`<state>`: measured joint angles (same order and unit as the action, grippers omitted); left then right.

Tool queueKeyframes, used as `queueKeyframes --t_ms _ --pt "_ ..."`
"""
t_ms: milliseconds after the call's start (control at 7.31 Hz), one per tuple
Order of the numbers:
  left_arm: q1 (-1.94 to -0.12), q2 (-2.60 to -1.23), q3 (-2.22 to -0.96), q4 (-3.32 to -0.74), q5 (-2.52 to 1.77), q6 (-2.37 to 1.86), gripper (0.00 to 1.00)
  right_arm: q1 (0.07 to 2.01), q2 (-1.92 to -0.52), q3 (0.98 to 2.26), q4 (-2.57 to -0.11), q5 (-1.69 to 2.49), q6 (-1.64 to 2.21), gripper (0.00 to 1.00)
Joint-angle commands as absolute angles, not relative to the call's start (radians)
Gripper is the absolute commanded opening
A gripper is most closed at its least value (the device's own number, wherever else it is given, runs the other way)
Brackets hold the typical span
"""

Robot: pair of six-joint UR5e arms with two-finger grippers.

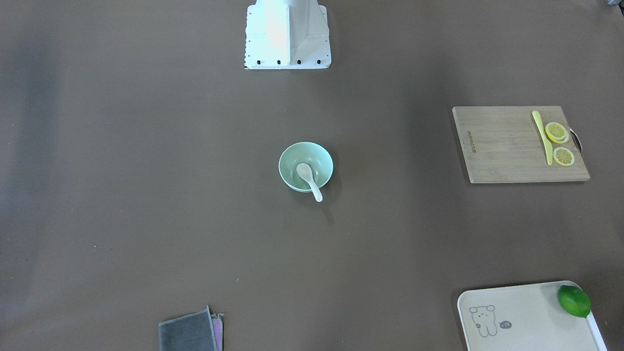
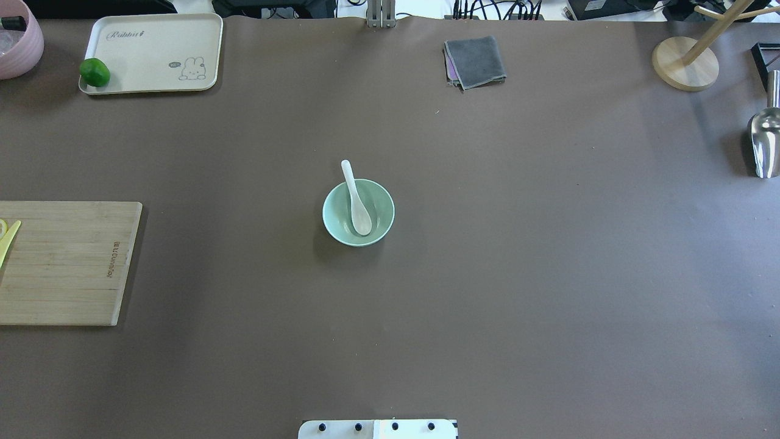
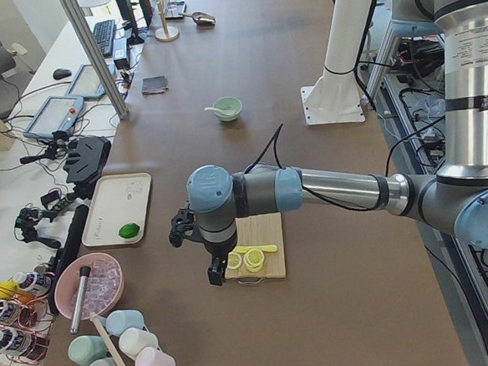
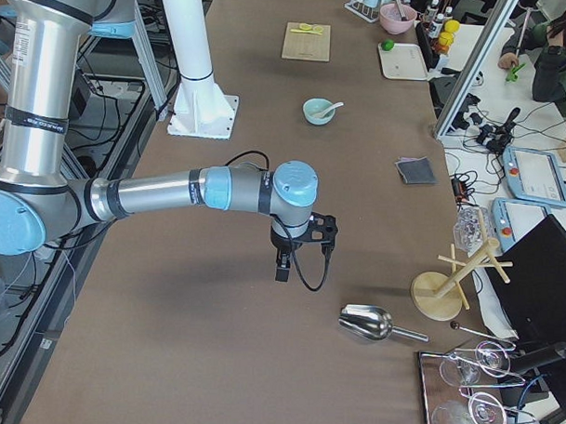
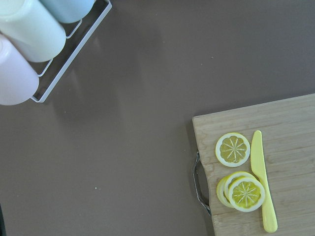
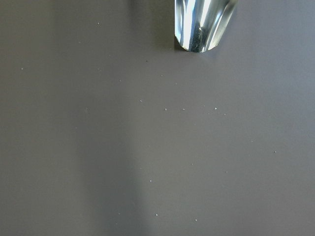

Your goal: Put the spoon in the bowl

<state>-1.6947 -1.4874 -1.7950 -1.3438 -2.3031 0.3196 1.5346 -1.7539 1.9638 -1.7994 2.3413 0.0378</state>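
Observation:
The white spoon (image 1: 308, 180) lies in the mint-green bowl (image 1: 292, 161) at the table's middle, scoop on the bowl's floor and handle leaning over the rim. The overhead view shows the spoon (image 2: 356, 201) and the bowl (image 2: 379, 214) the same way. No gripper is near them. My left gripper (image 3: 215, 273) hangs over the cutting board's end, far from the bowl (image 3: 228, 109). My right gripper (image 4: 283, 268) hangs over bare table near the metal scoop. They show only in the side views, so I cannot tell if they are open or shut.
A wooden cutting board (image 1: 507, 144) carries a yellow knife (image 1: 542, 136) and lemon slices (image 1: 556, 131). A cream tray (image 2: 152, 55) holds a lime (image 2: 94, 72). A grey cloth (image 2: 475, 61), a metal scoop (image 2: 765, 140) and a wooden stand (image 2: 685, 64) lie at the table's edges.

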Motion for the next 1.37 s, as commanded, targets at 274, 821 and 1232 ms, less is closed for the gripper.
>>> queueKeyframes --t_ms 274,821,1232 --pt "-1.700 -1.463 -1.873 -1.342 -2.374 0.151 0.98 1.534 -1.755 1.968 -1.802 2.342 0.038 1.00" --pt "-1.700 -1.424 -1.914 -1.347 -2.385 0.156 0.98 1.534 -1.759 1.967 -1.804 2.356 0.040 1.00" --pt "-1.700 -1.420 -1.914 -1.347 -2.384 0.156 0.98 1.534 -1.775 1.977 -1.805 2.358 0.037 1.00"
